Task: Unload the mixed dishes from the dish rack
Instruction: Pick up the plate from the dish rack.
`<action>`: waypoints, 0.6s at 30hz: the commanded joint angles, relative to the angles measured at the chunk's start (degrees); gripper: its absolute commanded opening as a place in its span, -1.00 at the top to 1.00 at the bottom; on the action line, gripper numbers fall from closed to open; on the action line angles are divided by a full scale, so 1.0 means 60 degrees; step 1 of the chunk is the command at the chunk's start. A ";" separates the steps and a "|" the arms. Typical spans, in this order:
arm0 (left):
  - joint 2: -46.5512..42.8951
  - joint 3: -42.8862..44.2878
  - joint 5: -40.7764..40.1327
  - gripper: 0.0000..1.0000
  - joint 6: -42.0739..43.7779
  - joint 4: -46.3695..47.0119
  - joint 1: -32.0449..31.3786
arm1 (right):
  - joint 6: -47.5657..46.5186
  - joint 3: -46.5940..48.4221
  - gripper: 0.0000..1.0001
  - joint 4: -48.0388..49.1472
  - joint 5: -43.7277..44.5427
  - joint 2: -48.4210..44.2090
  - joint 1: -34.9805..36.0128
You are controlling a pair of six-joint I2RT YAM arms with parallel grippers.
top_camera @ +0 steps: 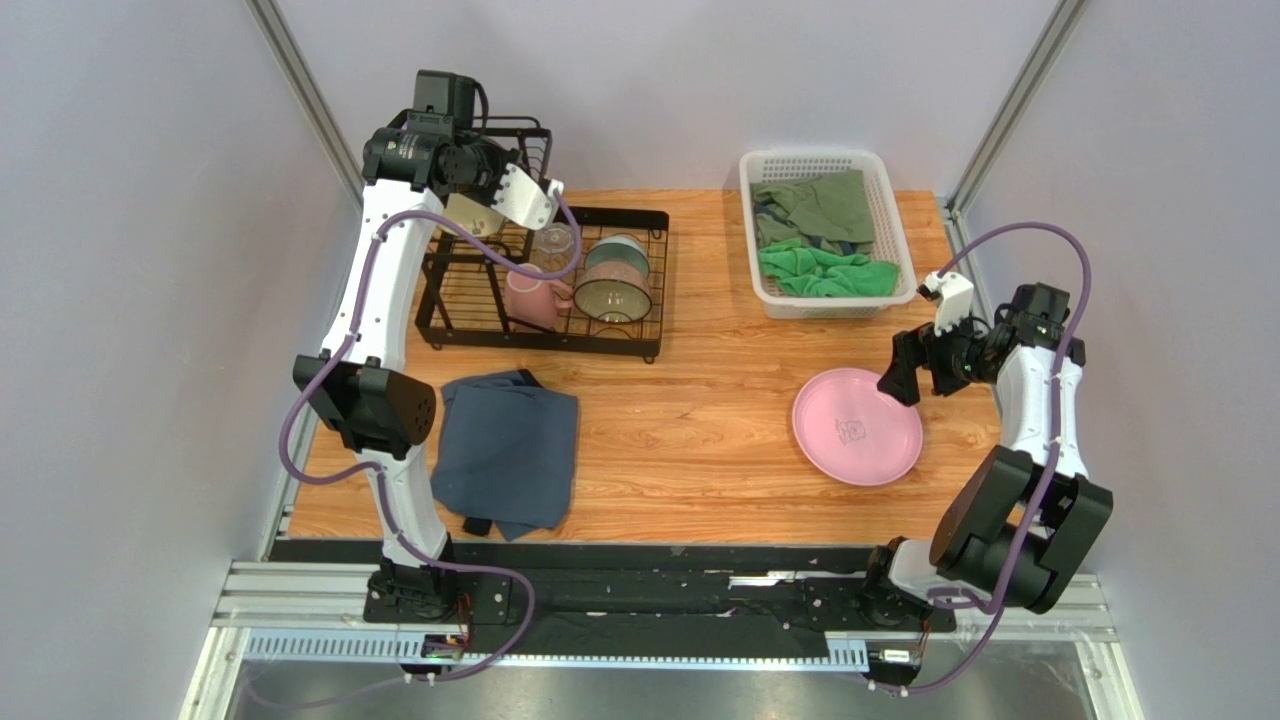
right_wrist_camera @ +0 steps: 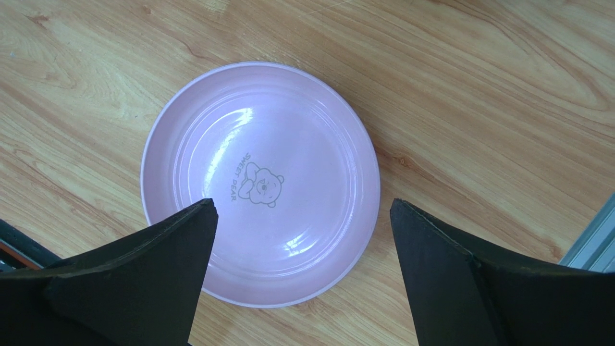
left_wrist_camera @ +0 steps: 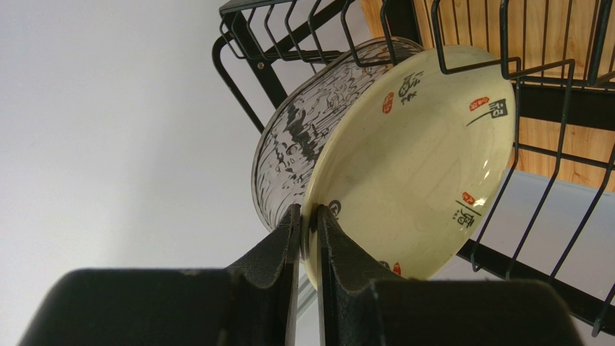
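The black wire dish rack (top_camera: 649, 225) stands at the back left. My left gripper (top_camera: 493, 204) is at its raised shelf, shut on the rim of the cream plate (top_camera: 523, 191). In the left wrist view my gripper (left_wrist_camera: 309, 213) pinches the tilted cream plate (left_wrist_camera: 419, 158) among the rack wires (left_wrist_camera: 556, 108). The clear glass (top_camera: 556, 245), pink mug (top_camera: 529, 296), pinkish-brown bowl and teal bowl sit in the lower tray. The large pink plate (top_camera: 857, 425) lies flat on the table. My right gripper (top_camera: 902, 383) hovers open and empty over the pink plate (right_wrist_camera: 260, 180).
A folded blue-grey cloth (top_camera: 508, 450) lies on the table in front of the rack. A white plastic basket (top_camera: 890, 203) of green cloths stands at the back right. The metal table edge (right_wrist_camera: 592, 245) runs close to the pink plate's right side.
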 commanded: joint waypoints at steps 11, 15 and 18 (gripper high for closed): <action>-0.0603 0.0167 -0.0198 1.00 0.0084 0.0373 0.0073 | -0.0263 -0.0179 -0.89 0.0177 -0.0140 -0.0423 0.0022; -0.0764 0.0225 -0.0081 1.00 0.0069 0.0446 0.0073 | -0.0307 -0.0266 -0.89 0.0148 -0.0154 -0.0526 0.0022; -0.0837 0.0342 -0.0022 1.00 0.0055 0.0432 0.0073 | -0.0351 -0.0340 -0.89 0.0148 -0.0140 -0.0628 0.0022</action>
